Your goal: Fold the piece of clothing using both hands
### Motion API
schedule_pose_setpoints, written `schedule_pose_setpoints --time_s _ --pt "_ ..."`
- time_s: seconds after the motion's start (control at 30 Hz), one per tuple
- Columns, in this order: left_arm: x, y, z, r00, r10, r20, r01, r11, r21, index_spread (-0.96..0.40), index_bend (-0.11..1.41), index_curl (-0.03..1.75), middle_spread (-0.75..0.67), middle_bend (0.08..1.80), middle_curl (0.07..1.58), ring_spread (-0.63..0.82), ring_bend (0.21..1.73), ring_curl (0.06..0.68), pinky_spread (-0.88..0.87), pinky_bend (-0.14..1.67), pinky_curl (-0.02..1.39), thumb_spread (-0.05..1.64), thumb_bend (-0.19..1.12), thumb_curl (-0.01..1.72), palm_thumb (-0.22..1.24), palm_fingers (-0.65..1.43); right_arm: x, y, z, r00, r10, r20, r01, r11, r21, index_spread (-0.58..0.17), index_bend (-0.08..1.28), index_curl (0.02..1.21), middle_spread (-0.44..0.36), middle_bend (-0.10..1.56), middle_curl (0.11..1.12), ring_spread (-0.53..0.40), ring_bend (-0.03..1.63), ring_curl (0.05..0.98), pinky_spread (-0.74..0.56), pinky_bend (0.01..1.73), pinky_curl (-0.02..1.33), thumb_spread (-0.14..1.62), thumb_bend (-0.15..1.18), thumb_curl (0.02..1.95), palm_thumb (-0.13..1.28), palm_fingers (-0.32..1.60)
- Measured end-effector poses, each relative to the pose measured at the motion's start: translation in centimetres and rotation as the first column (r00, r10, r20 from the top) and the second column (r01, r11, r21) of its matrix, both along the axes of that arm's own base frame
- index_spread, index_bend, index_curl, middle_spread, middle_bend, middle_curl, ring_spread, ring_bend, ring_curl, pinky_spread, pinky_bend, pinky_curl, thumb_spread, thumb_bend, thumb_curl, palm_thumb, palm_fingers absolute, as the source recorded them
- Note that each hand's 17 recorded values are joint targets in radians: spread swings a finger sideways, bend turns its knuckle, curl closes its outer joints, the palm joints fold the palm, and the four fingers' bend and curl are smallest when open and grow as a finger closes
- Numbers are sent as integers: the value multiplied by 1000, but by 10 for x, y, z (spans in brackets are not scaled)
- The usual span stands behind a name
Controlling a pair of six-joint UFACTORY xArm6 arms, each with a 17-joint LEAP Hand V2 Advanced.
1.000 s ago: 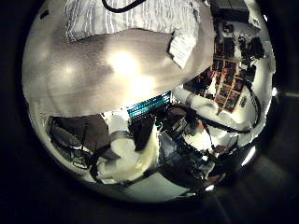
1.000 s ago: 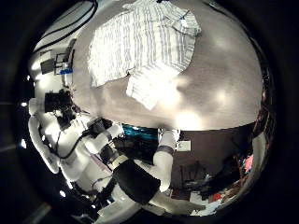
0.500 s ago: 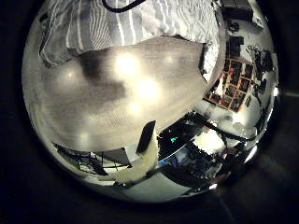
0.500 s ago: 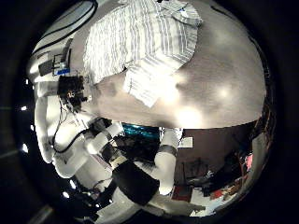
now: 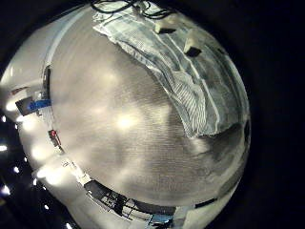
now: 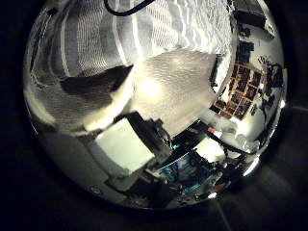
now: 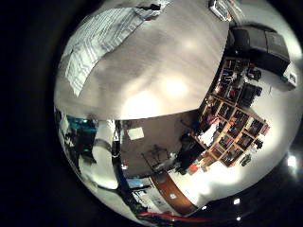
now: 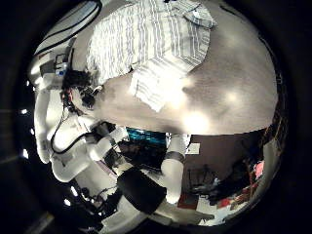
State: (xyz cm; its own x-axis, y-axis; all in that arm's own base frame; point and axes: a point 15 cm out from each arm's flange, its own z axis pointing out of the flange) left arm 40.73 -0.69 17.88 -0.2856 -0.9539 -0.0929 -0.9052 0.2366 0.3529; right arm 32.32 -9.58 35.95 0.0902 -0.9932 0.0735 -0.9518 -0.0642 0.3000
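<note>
A striped shirt [image 8: 146, 44] lies spread on the table [image 8: 229, 93], with one sleeve [image 8: 156, 90] folded out toward the table's middle. It also shows in the left little finger side palm view [image 5: 186, 72], the left thumb side palm view [image 6: 144, 38] and the right little finger side palm view [image 7: 99, 43]. My left hand [image 8: 83, 93] is low at the shirt's near edge; its fingers [image 6: 125, 149] reach into the left thumb side view, relaxed. My right hand [image 8: 156, 180] hangs well above the table, away from the shirt, fingers straight.
Bare table top [image 5: 114, 124] stretches beside the shirt. Shelves with clutter [image 7: 227, 118] stand beyond the table's edge. Cables [image 5: 119, 8] lie past the shirt's far side.
My left hand has come down toward the table and the shirt's edge, and its fingers now fill more of its thumb side view. The right hand has barely moved.
</note>
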Motion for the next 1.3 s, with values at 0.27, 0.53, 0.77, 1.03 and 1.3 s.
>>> schedule_pose_setpoints --time_s 0.27,0.53,0.77,1.03,1.3 --pt "1 5 1 1000 -6 0 6 999 34 -359 251 474 -425 780 626 -446 1027 383 -495 691 456 1056 43 393 735 1221 0 2 -1 1000 4 -2 -4 1000 6 -387 162 281 -37 232 364 79 485 231 351 494 238 1230 -16 226 164 226" --pt "-1 -3 36 999 -12 33 12 1000 11 -521 359 642 -525 912 746 -481 1207 484 -619 957 586 1086 18 458 828 1123 18 -1 -29 999 21 -37 -21 1000 16 -388 148 268 -62 248 368 -11 564 250 304 505 240 1227 -1 248 263 282" --pt "-1 -5 68 998 -9 70 9 1000 7 -597 369 790 -558 955 814 -475 1266 519 -634 1034 641 1093 -12 497 843 1059 26 5 -96 991 65 -114 -61 997 40 -341 132 246 -62 271 377 -68 632 269 242 531 246 1148 -16 283 357 239" --pt "-5 -6 76 998 -10 66 9 1000 7 -649 326 944 -575 963 864 -469 1289 532 -636 1054 670 1096 -14 524 840 1029 25 32 -169 985 146 -95 -142 989 46 -300 152 251 -72 292 384 -93 647 272 187 551 247 1080 -23 300 389 227" --pt "-6 -8 82 998 -13 61 13 1000 9 -682 263 1073 -585 951 896 -465 1294 533 -640 1067 684 1097 -15 540 837 1026 34 55 -186 982 176 -73 -175 984 23 -271 162 266 -94 321 396 -139 706 287 103 562 239 1047 -22 311 416 306"
